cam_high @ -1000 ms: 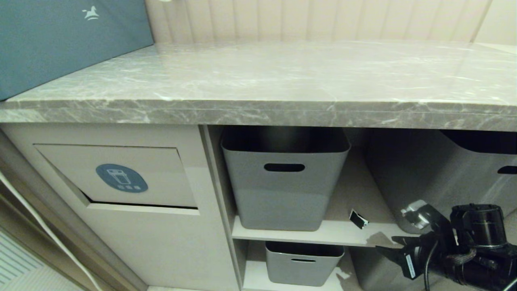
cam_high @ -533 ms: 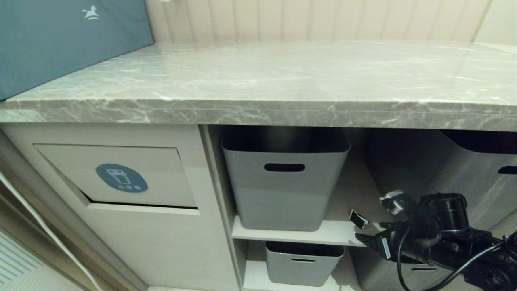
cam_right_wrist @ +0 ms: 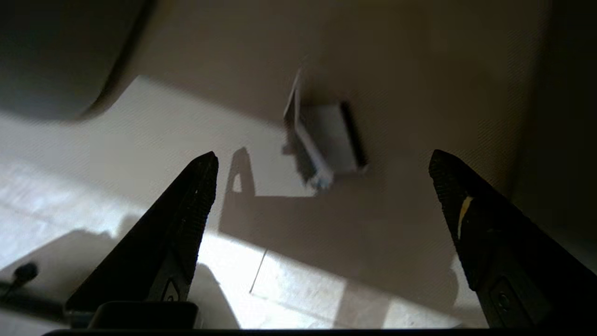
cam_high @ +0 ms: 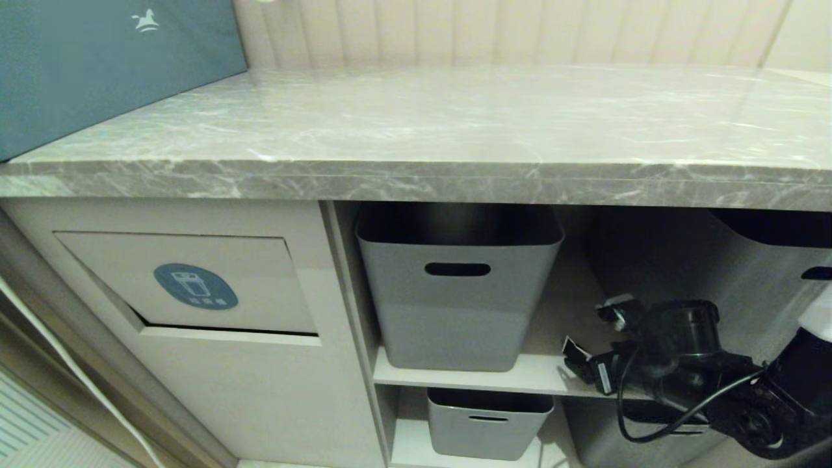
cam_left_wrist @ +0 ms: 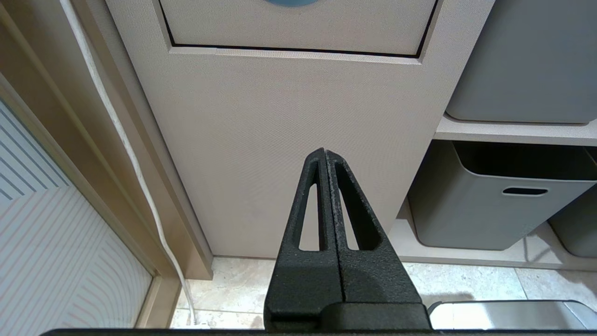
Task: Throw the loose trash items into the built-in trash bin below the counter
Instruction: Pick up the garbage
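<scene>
One torn black scrap [cam_high: 576, 351] with white edges stands on the shelf [cam_high: 520, 374] right of the grey tub [cam_high: 458, 292]. Looks light and flimsy; pinch its raised edge. Right gripper [cam_right_wrist: 322, 186] gapes before it; left gripper [cam_left_wrist: 325, 154] is closed, empty.

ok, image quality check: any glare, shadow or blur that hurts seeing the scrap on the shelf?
Head view: sheen on the counter; black scrap crisp, right tool next to it. Right wrist view: dim, scrap soft and blurred, fingers throwing hard shadows on the shelf. Left wrist view: evenly lit, sharp.
</scene>
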